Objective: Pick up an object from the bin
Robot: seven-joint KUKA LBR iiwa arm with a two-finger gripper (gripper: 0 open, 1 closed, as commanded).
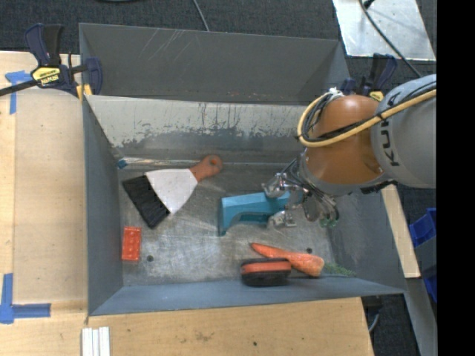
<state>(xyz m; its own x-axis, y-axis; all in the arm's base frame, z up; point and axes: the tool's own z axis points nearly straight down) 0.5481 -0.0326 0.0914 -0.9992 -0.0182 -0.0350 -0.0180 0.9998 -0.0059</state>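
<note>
One blue block [243, 210] lies mid-floor of the bin [104, 199]. Claw [282, 202] spread, its tips either side of the block's arm-side end. Judged rigid, light, smooth plastic; pinch across that narrow end.

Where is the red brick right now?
In the camera view the red brick lies at the lower left of the bin, close to its left wall, just below the black bristles of the brush.
</note>
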